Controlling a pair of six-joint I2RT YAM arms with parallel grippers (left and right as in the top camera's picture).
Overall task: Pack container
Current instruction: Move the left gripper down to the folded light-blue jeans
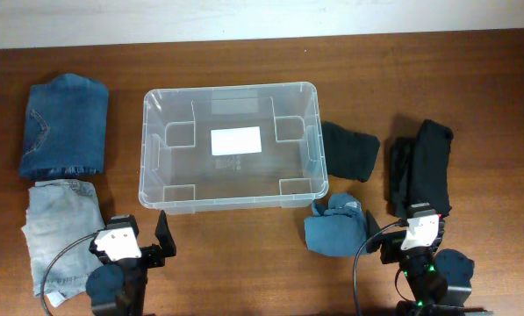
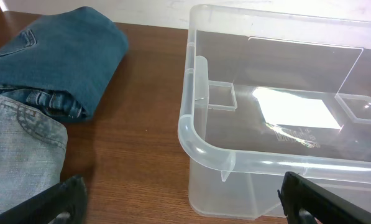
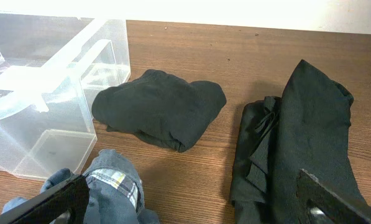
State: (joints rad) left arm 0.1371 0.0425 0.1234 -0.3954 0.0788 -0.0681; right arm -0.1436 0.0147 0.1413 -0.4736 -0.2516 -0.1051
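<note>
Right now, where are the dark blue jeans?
In the overhead view, the dark blue jeans lie at the far left, beside the container and just behind the light jeans.

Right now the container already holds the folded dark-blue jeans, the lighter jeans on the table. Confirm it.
Wrong: the container holds no clothes. The dark-blue jeans lie on the table beside it, by the lighter jeans, as the overhead view shows.

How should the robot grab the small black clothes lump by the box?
Pinch the black lump at its humped middle, coming straight down from above. It lies low and soft, and the container crowds its left side, so coming sideways looks harder.
</note>
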